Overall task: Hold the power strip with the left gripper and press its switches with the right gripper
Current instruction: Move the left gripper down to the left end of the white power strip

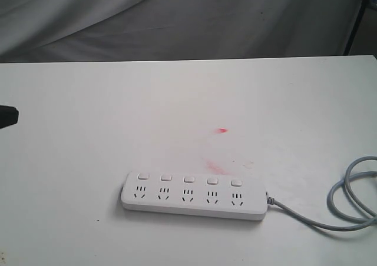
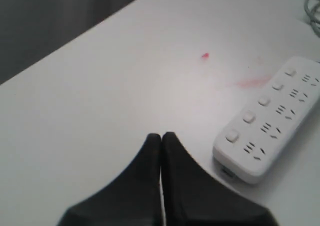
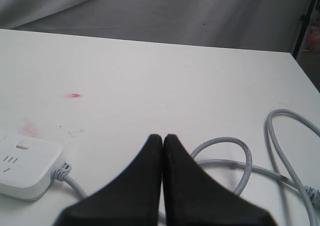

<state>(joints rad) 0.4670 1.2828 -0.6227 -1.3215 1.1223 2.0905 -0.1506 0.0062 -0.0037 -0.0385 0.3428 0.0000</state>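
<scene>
Progress nil: long flat white plastic power strip [image 1: 194, 198] lies unheld on white surface [image 1: 118, 113], its small square switches [image 1: 188, 179] untouched. Black left gripper [image 2: 161, 136] and black right gripper [image 3: 163, 137] hang apart from it, fingers closed on nothing.

- White power strip [image 1: 197, 207] lies flat, near centre, running left to right; its grey cord [image 1: 347, 210] loops away at the right.
- Five white switches [image 1: 189, 178] line its far edge.
- Left gripper [image 2: 161, 137] and right gripper [image 3: 163, 137]: black jaws pressed together, apart from the strip.
</scene>
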